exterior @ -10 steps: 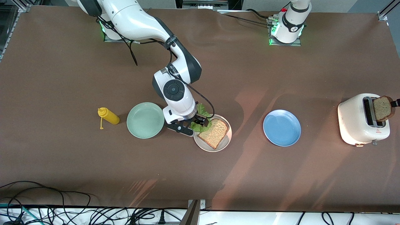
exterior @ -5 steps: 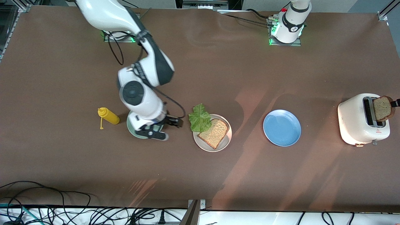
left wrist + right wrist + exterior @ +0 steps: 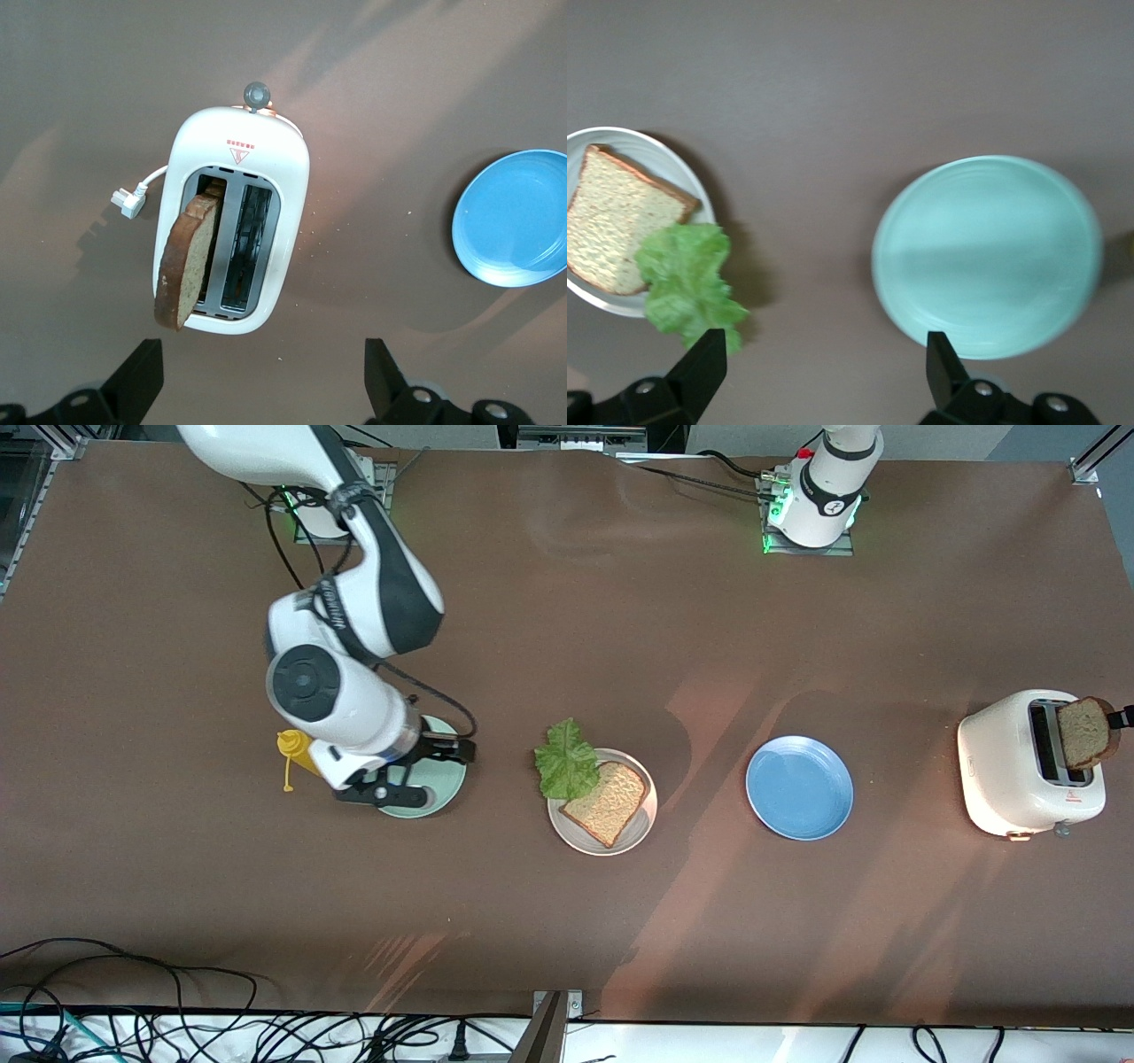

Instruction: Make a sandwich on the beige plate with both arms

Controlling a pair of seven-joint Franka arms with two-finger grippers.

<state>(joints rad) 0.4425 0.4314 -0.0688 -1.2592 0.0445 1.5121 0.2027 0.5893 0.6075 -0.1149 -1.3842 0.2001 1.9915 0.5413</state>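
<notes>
Brown matting covers the whole tabletop (image 3: 567, 921), with a tangle of black cables along the edge nearest the front camera. Take the beige plate (image 3: 646, 818) near the middle as the landmark: a slice of wholegrain toast (image 3: 608, 803) lies flat on it, and a ruffled lettuce leaf (image 3: 565, 763) sits half on the plate's rim and half on the matting, overlapping the toast's corner on the side toward the right arm's end. No second slice is on it.

Beside the beige plate, toward the right arm's end, is the mint-green plate (image 3: 443, 788), and just past that a yellow squeeze bottle (image 3: 306, 753) lying on its side. The right gripper (image 3: 403, 772) hangs over the mint-green plate, its jaws spread with nothing between them; its wrist view looks down on the mint-green plate (image 3: 988, 257), the leaf (image 3: 687, 283) and the toast (image 3: 616, 232).

Toward the left arm's end from the beige plate lies a blue plate (image 3: 799, 787), and well past that a white toaster (image 3: 1001, 766). A second brown slice (image 3: 1084, 732) stands tilted in one of the toaster's slots, most of it sticking out. The left gripper (image 3: 264, 381) hovers over the toaster (image 3: 235, 177), jaws spread wide and, as far as I can make out, not touching the slice (image 3: 186, 257).
</notes>
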